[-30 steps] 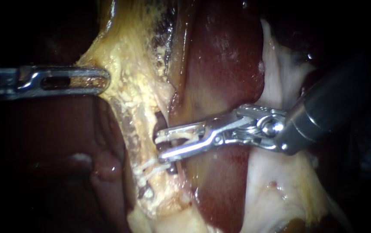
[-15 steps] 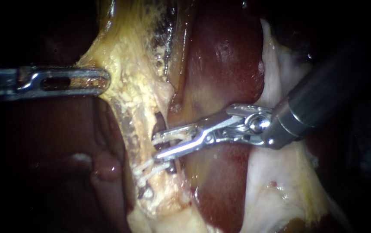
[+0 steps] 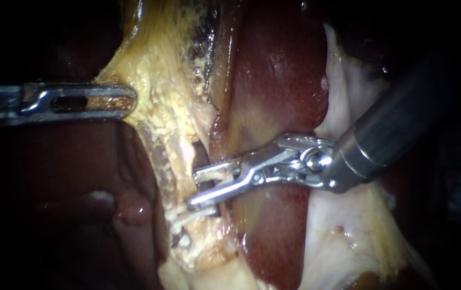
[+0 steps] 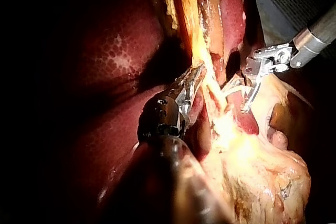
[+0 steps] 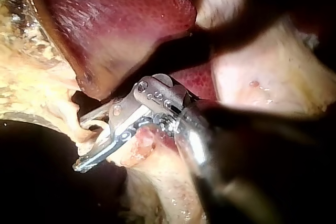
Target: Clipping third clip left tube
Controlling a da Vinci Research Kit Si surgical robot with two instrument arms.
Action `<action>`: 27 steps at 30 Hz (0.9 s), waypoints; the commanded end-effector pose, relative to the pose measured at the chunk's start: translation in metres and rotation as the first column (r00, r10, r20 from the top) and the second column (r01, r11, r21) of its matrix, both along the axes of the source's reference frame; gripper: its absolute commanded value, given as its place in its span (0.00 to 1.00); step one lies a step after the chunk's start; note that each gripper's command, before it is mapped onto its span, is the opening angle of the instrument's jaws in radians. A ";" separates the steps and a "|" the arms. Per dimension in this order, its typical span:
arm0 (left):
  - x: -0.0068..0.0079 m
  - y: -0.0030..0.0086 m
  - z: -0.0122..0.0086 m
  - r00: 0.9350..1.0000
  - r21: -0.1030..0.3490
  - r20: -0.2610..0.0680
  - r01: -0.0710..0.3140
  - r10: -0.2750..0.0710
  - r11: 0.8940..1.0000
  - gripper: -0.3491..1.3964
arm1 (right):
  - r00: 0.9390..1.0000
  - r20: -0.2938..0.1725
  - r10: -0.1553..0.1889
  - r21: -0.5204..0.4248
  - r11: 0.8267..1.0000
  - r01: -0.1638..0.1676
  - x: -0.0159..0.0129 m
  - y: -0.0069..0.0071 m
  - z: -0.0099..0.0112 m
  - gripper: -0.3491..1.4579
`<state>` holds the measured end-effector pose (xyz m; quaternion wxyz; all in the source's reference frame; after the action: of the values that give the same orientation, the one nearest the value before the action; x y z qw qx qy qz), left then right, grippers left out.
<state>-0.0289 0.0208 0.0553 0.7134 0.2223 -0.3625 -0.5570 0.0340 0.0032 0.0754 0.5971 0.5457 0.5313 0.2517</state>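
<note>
In the endoscope view my right instrument (image 3: 193, 188) comes in from the right, its two jaws spread and straddling the pale yellow tube (image 3: 186, 156), which lies between them. Just below its lower jaw a white clip (image 3: 190, 215) crosses the same tube. My left instrument (image 3: 131, 100) lies level at the left, its slotted jaws shut on the yellow fatty tissue (image 3: 155, 80) and holding it taut. The right wrist view shows my right instrument (image 5: 83, 143) open, with a white clip in the gap. In the left wrist view my left instrument (image 4: 193, 80) grips the yellow strand.
Dark red liver (image 3: 278, 80) fills the middle and lower left of the endoscope view. Pale whitish tissue (image 3: 343, 236) lies under my right instrument's shaft. A dark slit (image 3: 200, 153) opens beside the tube, above the jaws.
My right instrument's wrist has slid left and its jaws now tilt lower, the lower jaw nearer the clip below. The left instrument has not moved.
</note>
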 end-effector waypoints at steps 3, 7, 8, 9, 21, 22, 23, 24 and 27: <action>0.0000 0.0000 0.0001 1.000 0.000 0.001 -0.001 0.001 1.000 0.00 | 1.000 -0.024 -0.014 0.010 1.000 0.015 0.0006 -0.0003 -0.0005 0.45; 0.0000 0.0001 0.0002 1.000 0.000 0.001 -0.001 0.001 1.000 0.00 | 0.999 -0.042 -0.014 0.024 1.000 0.015 0.0015 -0.0006 -0.0004 0.45; 0.0001 0.0001 0.0002 1.000 0.000 0.001 -0.001 0.001 1.000 0.00 | 0.999 -0.042 -0.014 0.029 0.999 0.015 0.0017 -0.0008 -0.0003 0.45; 0.0001 0.0001 0.0002 1.000 0.000 0.001 -0.001 0.001 1.000 0.00 | 0.999 -0.045 -0.014 0.029 0.999 0.015 0.0019 -0.0009 -0.0001 0.45; 0.0001 0.0003 0.0006 1.000 0.000 0.002 -0.002 0.002 1.000 0.00 | 0.993 -0.122 -0.002 0.129 0.992 0.017 0.0047 -0.0014 0.0002 0.45; 0.0001 0.0003 0.0006 1.000 0.000 0.002 -0.002 0.002 1.000 0.00 | 0.993 -0.120 -0.002 0.134 0.991 0.018 0.0050 -0.0014 0.0002 0.45; 0.0001 0.0003 0.0006 1.000 0.000 0.002 -0.002 0.002 1.000 0.00 | 0.993 -0.122 -0.004 0.133 0.991 0.020 0.0053 -0.0014 0.0002 0.44; 0.0000 0.0003 0.0006 1.000 0.000 0.002 -0.002 0.002 1.000 0.00 | 0.993 -0.116 -0.004 0.143 0.989 0.021 0.0055 -0.0015 0.0003 0.44; 0.0000 0.0003 0.0006 1.000 0.000 0.002 -0.001 0.001 1.000 0.00 | 0.994 -0.106 -0.007 0.161 0.987 0.024 0.0060 -0.0019 0.0007 0.44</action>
<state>-0.0289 0.0211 0.0559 0.7136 0.2232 -0.3629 -0.5561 0.0400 0.0012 0.0762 0.5222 0.6111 0.5339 0.2626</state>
